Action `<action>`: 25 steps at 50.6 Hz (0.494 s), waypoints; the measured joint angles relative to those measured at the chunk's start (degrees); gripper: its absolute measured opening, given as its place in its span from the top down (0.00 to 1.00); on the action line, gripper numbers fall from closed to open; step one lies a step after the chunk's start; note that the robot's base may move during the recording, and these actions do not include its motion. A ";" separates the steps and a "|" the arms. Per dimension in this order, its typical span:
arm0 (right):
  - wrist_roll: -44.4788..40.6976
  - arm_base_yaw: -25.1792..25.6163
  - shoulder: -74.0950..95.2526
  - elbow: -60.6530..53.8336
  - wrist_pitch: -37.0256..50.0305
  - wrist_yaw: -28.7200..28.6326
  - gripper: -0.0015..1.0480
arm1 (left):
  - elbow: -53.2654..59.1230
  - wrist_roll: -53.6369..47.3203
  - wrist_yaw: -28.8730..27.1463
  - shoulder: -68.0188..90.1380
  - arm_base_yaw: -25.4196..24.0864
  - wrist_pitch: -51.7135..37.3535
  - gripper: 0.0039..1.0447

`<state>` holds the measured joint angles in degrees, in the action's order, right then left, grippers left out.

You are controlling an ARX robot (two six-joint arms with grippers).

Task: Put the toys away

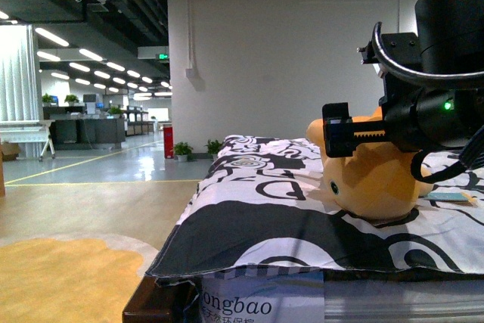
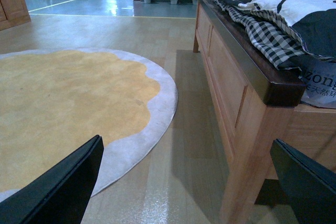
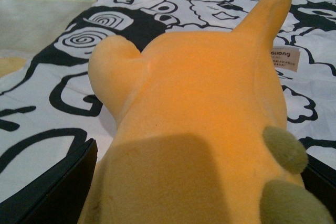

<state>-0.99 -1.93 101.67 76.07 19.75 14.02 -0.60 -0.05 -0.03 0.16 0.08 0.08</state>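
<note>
Plush toy [image 3: 199, 119], rounded fuzzy orange, on patterned quilt [image 3: 47, 82] between wide-apart right jaws; left jaws apart, empty.

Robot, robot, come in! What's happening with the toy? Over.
Left gripper open, empty, beside the bed. Right gripper open, straddling the orange plush toy on the blanket. Nothing seen in the way.

Bright ceiling lights [image 1: 60, 38], floor [image 2: 113, 4] glare, shadow across plush toy [image 3: 199, 103]
</note>
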 joint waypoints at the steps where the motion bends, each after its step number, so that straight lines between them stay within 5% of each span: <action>1: -0.04 0.00 0.15 0.04 0.00 0.00 0.00 | 0.00 0.00 0.00 0.00 0.00 0.00 0.05; 21: -1.03 -2.14 1.49 -1.92 1.01 -1.09 0.00 | 0.00 0.00 0.00 0.00 0.00 0.00 0.05; 25: -1.05 -3.13 1.46 -3.02 1.68 -0.22 0.09 | 0.00 0.00 0.00 0.00 0.00 0.00 0.05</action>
<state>-2.04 -5.06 103.13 73.06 21.43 13.80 -0.60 -0.05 -0.03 0.16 0.08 0.08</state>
